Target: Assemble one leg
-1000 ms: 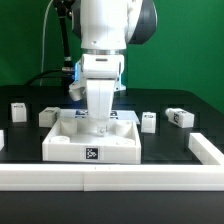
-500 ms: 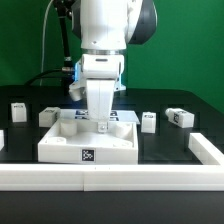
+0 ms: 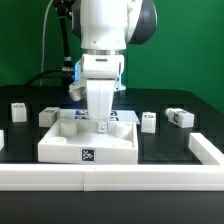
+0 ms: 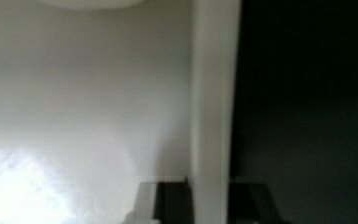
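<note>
The leg, a small white plastic rectangular post with a black-and-white tag, stands on the black table, apart from the gripper. The gripper reaches down astride the back rim of the large white square rimmed panel; its jaws are closed on that rim. The leg sits just beside the panel's corner on the exterior view's right. Another similar post stands beside the opposite corner.

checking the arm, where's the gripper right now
In the exterior view the gripper is down astride the white panel's back rim, near its middle; a leg stands at that view's right.
</note>
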{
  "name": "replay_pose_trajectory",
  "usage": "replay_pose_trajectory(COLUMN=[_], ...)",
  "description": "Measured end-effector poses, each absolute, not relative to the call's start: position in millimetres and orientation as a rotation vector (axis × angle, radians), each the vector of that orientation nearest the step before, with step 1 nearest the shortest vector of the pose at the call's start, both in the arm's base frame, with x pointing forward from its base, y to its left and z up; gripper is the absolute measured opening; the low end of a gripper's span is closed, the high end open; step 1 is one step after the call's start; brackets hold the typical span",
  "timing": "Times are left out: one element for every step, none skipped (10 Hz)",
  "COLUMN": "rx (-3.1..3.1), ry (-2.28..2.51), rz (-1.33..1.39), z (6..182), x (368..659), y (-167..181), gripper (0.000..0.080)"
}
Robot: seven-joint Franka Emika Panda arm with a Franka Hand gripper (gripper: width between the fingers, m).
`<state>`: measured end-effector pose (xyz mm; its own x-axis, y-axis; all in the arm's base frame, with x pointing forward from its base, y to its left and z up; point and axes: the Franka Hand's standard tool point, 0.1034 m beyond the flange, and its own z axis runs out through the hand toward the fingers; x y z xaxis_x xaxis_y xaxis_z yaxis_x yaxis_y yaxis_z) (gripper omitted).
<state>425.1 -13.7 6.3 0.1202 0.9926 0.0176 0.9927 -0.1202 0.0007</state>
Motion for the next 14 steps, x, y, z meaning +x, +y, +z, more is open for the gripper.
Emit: replay_pose_trajectory(rx=[-2.313,-2.284,-2.265,-2.244,-2.242,-2.235,-2.233,-2.230,-2.233,-2.236,-2.238,-2.257,-2.259,-2.260], ry=[-2.102,-2.136,-2.158,-2.180,-2.179,-2.182,-2.187,-2.190,-2.185,-2.180,-2.174,-2.153,-2.151,-2.150], rz=[-0.009,-0.012,-0.028,-0.046,-0.052,-0.054,-0.065,-0.067,-0.059,-0.059,-0.060,-0.060,-0.060,-0.060], z=[6.3,6.5,6.5,6.6,6.7,6.8,7.1,6.9,7.1,7.1,7.3,7.2,7.2,7.2], x=[427.8,435.5,442.7,450.1,456.3,465.2,474.4,478.9,482.3,485.0,486.2,485.5,485.6,485.7], y=[-11.5,-3.5,5.6,17.2,28.0,41.7,53.6,61.3,66.9,71.8,76.2,79.1,78.3,77.8], gripper=[0.0057,0.0057,0.0057,0.0057,0.0057,0.0057,0.0057,0.0057,0.0057,0.0057,0.0057,0.0057,0.0057,0.0057])
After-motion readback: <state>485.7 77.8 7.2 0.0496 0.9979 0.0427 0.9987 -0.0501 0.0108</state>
